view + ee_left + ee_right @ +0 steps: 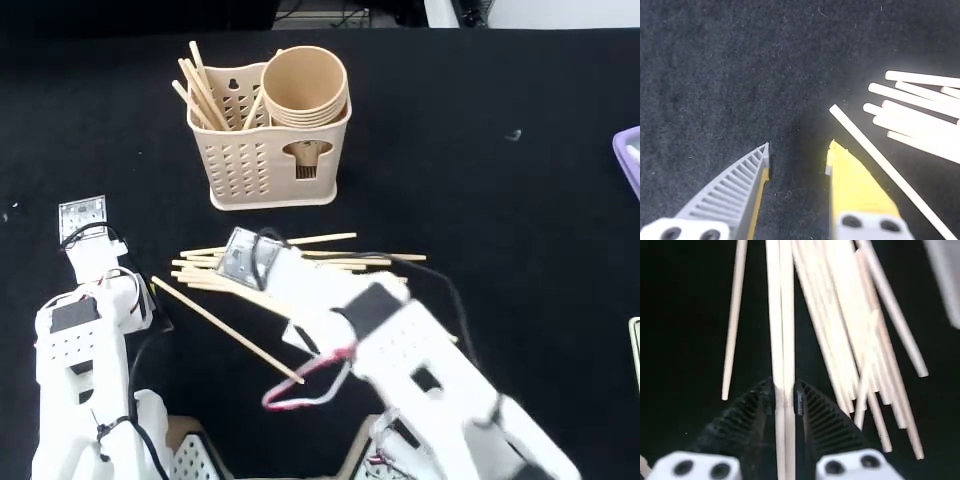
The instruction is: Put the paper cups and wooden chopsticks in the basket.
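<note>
Several paper cups [305,85] sit nested as one stack in one compartment of the basket [265,175] in the high view. A handful of standing chopsticks [200,85] lean in the other compartment, so that share of the job looks done. What remains is the loose chopsticks [320,265], lying in a rough bundle on the black tabletop [500,200] just in front of the basket. A single chopstick [225,330] also lies slantwise nearer the arms. One arm reaches over the bundle; the other sits back by the near edge.

In the left wrist view, the left hand [797,149] is partly open with nothing between its fingers, low over bare tabletop. The single chopstick runs just beside its yellow finger, outside the gap. I judge the hand is placed for that stray rather than gripping it.

In the right wrist view, the right hand [785,389] is closed down on a pair of chopsticks [781,315], pinched side by side and lined up with its fingers. The rest of the bundle fans out beside them, untouched. Taking only two, held lengthwise, likely keeps the grip firm and lets them go end-first into the basket.
</note>
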Tool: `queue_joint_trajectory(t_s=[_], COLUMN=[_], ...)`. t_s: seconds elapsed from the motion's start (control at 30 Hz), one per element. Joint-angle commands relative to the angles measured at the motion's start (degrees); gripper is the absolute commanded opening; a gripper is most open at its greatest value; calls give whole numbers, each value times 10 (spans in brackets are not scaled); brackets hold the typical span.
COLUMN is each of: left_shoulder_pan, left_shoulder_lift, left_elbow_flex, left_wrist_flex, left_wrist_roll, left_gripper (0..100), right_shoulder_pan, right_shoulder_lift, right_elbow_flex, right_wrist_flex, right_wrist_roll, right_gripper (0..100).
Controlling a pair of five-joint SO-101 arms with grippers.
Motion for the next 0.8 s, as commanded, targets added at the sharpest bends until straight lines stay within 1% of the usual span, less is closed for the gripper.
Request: queue_joint_trajectory(t_s=[0.0,0.1,0.17,0.27,0.4,0.47,0.6,0.67,0.77], left_shoulder_pan=[-4,-4,-3,-1,-3,-3,-1,-1,-1], left_shoulder_lift=[-11,-11,-11,-11,-12,-12,-11,-11,-12], left_elbow_flex=[-2,-2,-2,-1,7,7,7,7,7], left_wrist_flex=[-10,-10,-10,-10,-11,-11,-11,-11,-11], left_wrist_roll=[-6,-6,-6,-6,-6,-6,-6,-6,-6], left_gripper=[192,192,192,192,192,192,192,192,192], right_shoulder_pan=[15,35,43,43,43,43,43,43,45], right_shoulder_lift=[-91,-139,-163,-173,-173,-172,-155,-122,-44], right_elbow_flex=[-28,-42,-51,-58,-57,-51,-35,-36,-65], right_wrist_flex=[12,-10,-52,-153,-319,-415,-615,-682,-744], right_wrist_roll=[-3,-8,-50,-130,-179,-193,-194,-197,-197], right_gripper=[11,11,11,11,11,11,11,11,11])
